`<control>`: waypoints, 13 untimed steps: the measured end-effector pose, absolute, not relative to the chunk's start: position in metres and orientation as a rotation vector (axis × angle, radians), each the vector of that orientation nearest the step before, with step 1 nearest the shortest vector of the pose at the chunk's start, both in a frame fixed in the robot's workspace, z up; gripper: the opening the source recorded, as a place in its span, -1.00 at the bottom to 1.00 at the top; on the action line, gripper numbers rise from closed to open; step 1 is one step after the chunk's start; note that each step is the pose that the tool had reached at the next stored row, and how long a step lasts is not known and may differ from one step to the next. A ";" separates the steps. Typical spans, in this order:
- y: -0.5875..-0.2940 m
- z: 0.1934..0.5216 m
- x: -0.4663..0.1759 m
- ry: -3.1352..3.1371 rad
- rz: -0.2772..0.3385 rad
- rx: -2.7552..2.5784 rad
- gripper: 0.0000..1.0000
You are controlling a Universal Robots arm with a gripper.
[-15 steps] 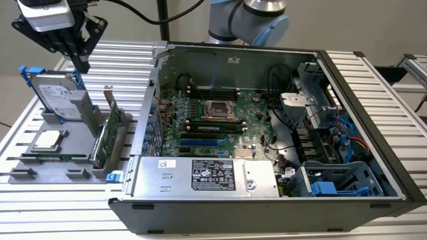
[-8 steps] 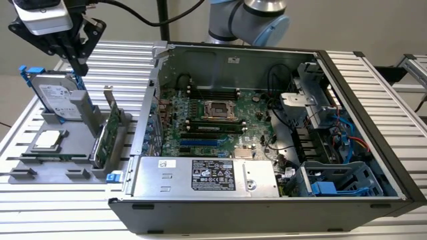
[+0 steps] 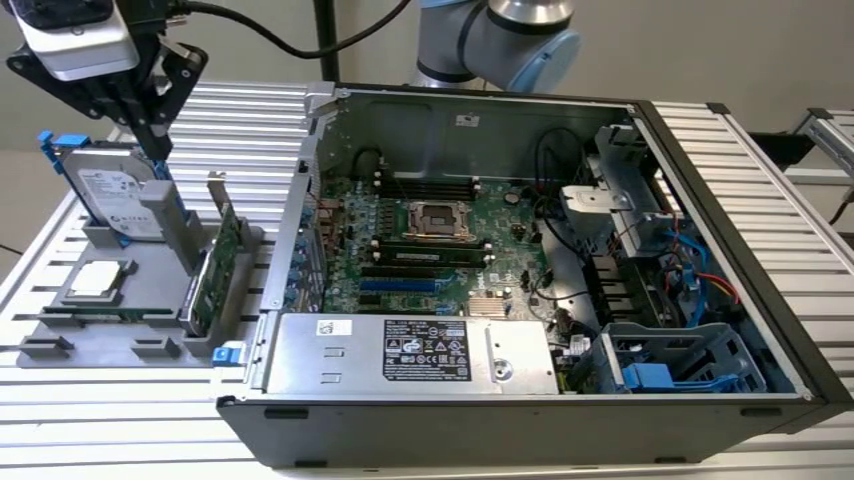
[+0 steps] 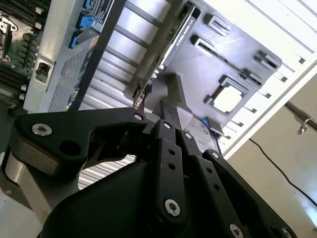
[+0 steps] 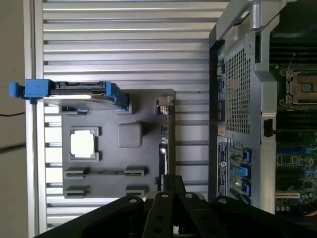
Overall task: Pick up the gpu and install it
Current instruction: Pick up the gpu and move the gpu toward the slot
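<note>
**End effector closed & empty above the fixture; gpu in its slot**

Exterior view: the end effector [image 3: 158, 148], w/ black metal fingers tapering to a point, hangs over the grey fixture tray [image 3: 134, 322] at the exterior view's left. Fingers are pressed together w/ nothing between them, touching nothing. The gpu [image 3: 210, 265] stands on edge in a slot of the tray: thin green board, silver bracket at its far end, just beside the open PC case [image 3: 534, 425]. It is below the fingertips and apart from them. Also in the tray are a hard drive [image 3: 114, 195], silver w/ blue rails and upright, and a flat square silver chip [image 3: 96, 280]. The counter [image 3: 94, 425] is ribbed aluminium.

Second wrist view: end effector [image 4: 166, 108] w/ matte black bolted links, tips closed. Beyond it is the gpu [image 4: 173, 42], seen edge-on, and the chip [image 4: 228, 96] in its square pocket.

First wrist view: end effector [image 5: 172, 179] has its tips together, lined up w/ one end of the gpu [image 5: 166, 144], which reads as a narrow strip. Can't tell contact from here. Hard drive [image 5: 74, 89] and chip [image 5: 82, 144] sit in the tray [image 5: 114, 163].
</note>
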State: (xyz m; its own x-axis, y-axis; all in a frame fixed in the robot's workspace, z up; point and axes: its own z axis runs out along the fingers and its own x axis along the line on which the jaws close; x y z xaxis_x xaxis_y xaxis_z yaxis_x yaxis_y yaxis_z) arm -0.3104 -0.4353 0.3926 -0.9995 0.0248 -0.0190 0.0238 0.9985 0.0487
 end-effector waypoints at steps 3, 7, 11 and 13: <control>-0.440 0.393 -0.310 3.121 0.076 0.034 -1.00; -0.446 0.393 -0.311 3.121 0.076 0.029 -1.00; -0.452 0.393 -0.311 3.121 0.076 0.025 -1.00; -0.455 0.393 -0.311 3.121 0.076 0.024 -1.00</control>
